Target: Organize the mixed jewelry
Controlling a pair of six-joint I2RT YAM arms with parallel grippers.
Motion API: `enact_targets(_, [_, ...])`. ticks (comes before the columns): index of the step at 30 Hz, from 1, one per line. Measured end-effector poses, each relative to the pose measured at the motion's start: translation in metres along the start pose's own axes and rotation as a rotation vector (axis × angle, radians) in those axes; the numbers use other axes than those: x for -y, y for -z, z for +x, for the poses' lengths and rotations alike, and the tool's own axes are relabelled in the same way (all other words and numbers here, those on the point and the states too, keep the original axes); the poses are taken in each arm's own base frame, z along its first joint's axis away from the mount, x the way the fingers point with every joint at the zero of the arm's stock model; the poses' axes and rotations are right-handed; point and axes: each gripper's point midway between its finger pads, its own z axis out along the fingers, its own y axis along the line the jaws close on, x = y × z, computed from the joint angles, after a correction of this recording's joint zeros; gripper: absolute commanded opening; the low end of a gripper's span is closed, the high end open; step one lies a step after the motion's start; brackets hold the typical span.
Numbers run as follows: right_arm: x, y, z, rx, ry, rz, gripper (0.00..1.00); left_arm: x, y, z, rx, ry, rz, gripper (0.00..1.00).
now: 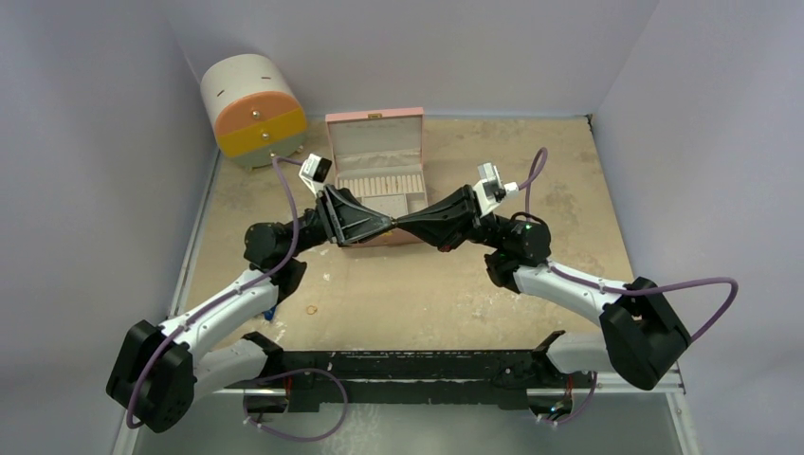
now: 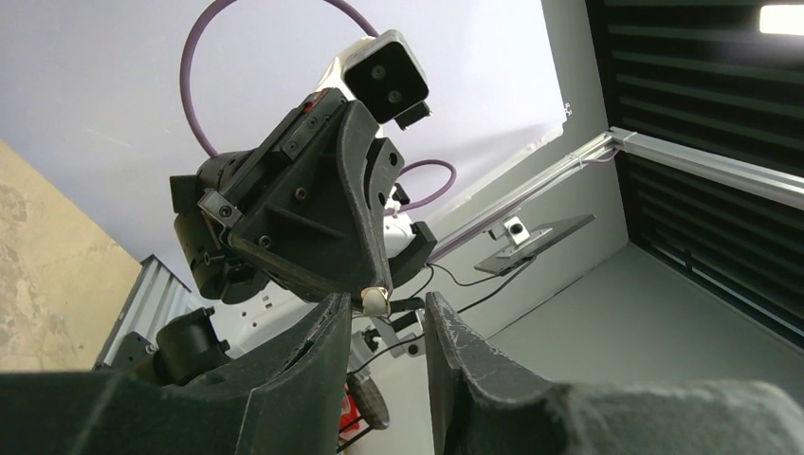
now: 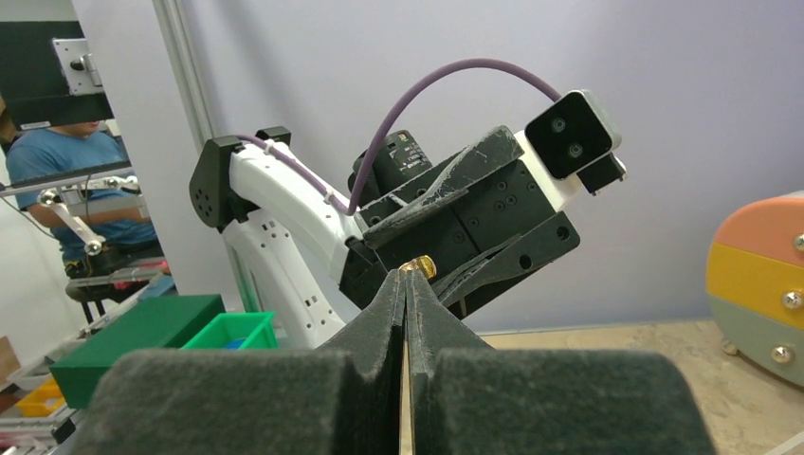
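Observation:
My two grippers meet tip to tip in the air in front of the pink quilted box point(image 1: 373, 117). My right gripper point(image 1: 402, 224) is shut on a tiny gold-coloured stud-like bit, which shows at its fingertips in the right wrist view point(image 3: 418, 267). My left gripper point(image 1: 389, 224) is open, and its fingers straddle that gold bit point(image 2: 376, 300). The bit sits close to the left gripper's left finger point(image 2: 322, 332). A thin pale loop point(image 1: 311, 309) lies on the table near the left arm. The other jewelry is not visible.
The pink box stands open at the back centre, showing its ring rolls and compartments point(image 1: 379, 182). A rounded white cabinet with orange and yellow drawers point(image 1: 254, 109) stands at the back left. A blue-handled tool point(image 1: 272, 313) peeks out beside the left arm. Walls enclose the table.

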Motion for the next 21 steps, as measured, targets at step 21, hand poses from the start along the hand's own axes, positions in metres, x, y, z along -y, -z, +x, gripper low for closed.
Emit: enact_targets(21, [-0.0053,0.0019,-0.0008,0.001,0.023,-0.014,0.00,-0.0029,-0.0012,0.0047,-0.019,0.012,-0.004,0.21])
